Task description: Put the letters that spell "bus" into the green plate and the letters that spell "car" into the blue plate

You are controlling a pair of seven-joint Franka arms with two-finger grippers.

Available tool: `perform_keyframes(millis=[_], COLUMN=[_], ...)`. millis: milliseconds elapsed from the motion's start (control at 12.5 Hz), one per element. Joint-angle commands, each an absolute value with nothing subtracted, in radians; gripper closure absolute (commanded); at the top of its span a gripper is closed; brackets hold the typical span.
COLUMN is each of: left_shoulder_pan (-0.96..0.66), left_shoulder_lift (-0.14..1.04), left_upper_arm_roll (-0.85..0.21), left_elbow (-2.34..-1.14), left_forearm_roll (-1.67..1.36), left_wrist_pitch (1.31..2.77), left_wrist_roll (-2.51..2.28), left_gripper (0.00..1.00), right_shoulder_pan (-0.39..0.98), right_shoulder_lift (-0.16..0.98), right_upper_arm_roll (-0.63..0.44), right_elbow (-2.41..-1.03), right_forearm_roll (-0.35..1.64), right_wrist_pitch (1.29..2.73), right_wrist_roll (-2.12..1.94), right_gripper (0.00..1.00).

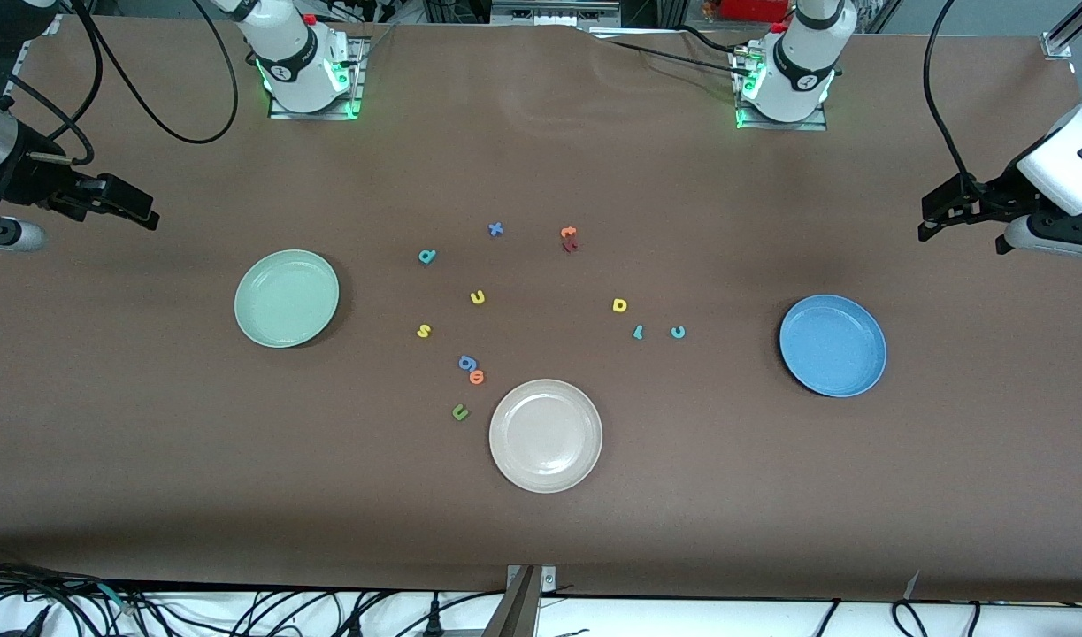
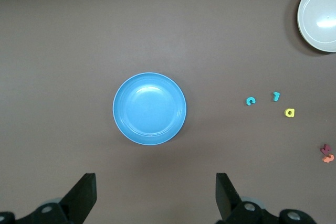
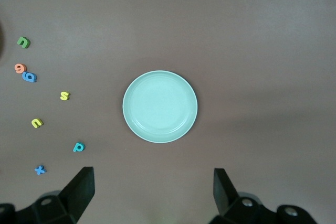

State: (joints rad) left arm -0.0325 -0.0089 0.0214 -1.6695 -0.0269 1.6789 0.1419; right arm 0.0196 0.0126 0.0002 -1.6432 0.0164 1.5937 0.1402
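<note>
Three plates sit on the brown counter, one of each colour: the green plate toward the right arm's end, the blue plate toward the left arm's end, and a beige-white plate between them, nearest the front camera. All three hold nothing. Twelve foam letters lie scattered between the green and blue plates. In the front view, from the beige-white plate, the teal b, yellow u and yellow s lie at about eleven o'clock, while the yellow a, teal r and teal c lie at about one o'clock. A blue g and orange o touch; a green u lies just beside the beige-white plate; a blue x and an orange t resting against a dark red letter lie farthest off. The left pincer hangs over bare counter near the blue plate, jaws spread wide and holding nothing; the right pincer hangs likewise near the green plate, also wide apart and holding nothing.
</note>
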Motion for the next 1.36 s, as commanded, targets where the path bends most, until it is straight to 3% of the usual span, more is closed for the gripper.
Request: perform_keyframes(millis=[0,481,882,1043,1283], left_shoulder_pan=[-0.037,-0.037,-0.037,-0.037,-0.037], left_shoulder_lift=[-0.005,-0.005,-0.005,-0.005,-0.005], left_upper_arm_roll=[0.017,0.014,0.012,0.011,0.009], left_elbow=[-1.652,-1.64,-1.638,-1.638,-1.638], left_forearm_roll=[0.005,0.005,0.005,0.005,0.005], left_wrist_pitch=[1.672,1.672,1.672,1.672,1.672], left_wrist_roll=[0.132,0.132,0.132,0.132,0.132], left_gripper=[0.0,0.0,0.0,0.0,0.0], right_shoulder_pan=[0.023,0.037,0.17,0.212,0.337], right_shoulder_lift=[0.012,0.021,0.102,0.15,0.167], right_upper_arm_roll=[0.003,0.058,0.061,0.064,0.081], right_elbow=[-1.623,-1.634,-1.695,-1.753,-1.963], right_forearm_roll=[0.002,0.003,0.009,0.015,0.011], right_wrist_pitch=[1.572,1.522,1.529,1.63,1.952], right_wrist_roll=[0.135,0.147,0.156,0.257,0.518], right_gripper=[0.0,0.0,0.0,0.0,0.0])
